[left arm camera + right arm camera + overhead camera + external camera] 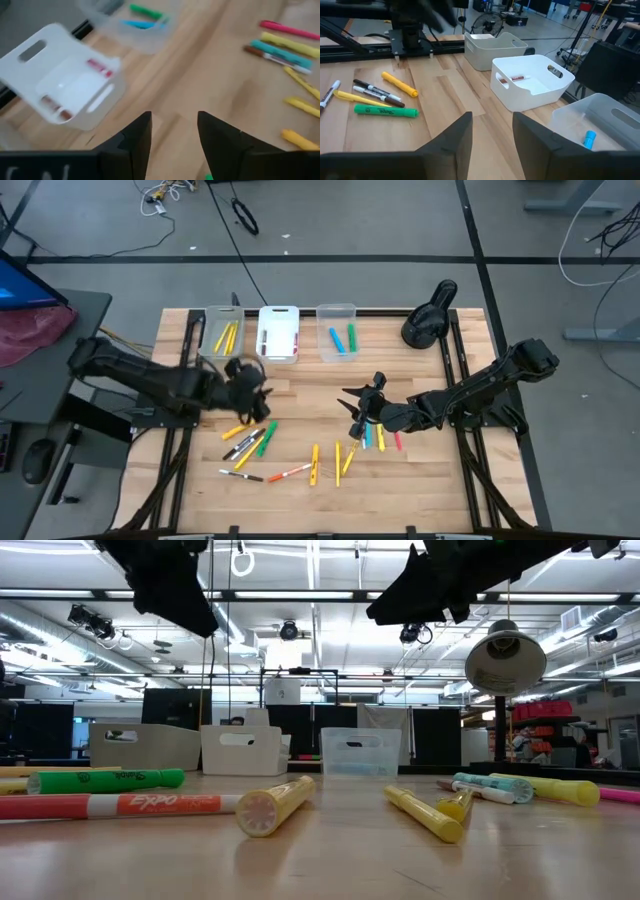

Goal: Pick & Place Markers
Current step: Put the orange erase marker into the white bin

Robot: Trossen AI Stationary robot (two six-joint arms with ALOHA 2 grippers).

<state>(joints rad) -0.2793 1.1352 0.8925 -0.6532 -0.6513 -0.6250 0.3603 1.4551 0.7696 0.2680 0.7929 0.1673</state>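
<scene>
While both arms hang over the table, neither carries anything. The left gripper sits toward the left edge, above a cluster of markers, and its wrist view shows the fingers parted by a narrow gap with nothing between them. The right gripper hovers near the table's middle, over another bunch of markers; its fingers stand a little apart as well, empty. More markers lie scattered toward the near edge, yellow ones and a white one with an orange cap among them. Along the far edge three bins line up: the left bin with yellow markers in it, the white middle bin with a red-capped one and a brown-capped one, the right bin with a blue and a green. A black lamp sits by the far right corner.
</scene>
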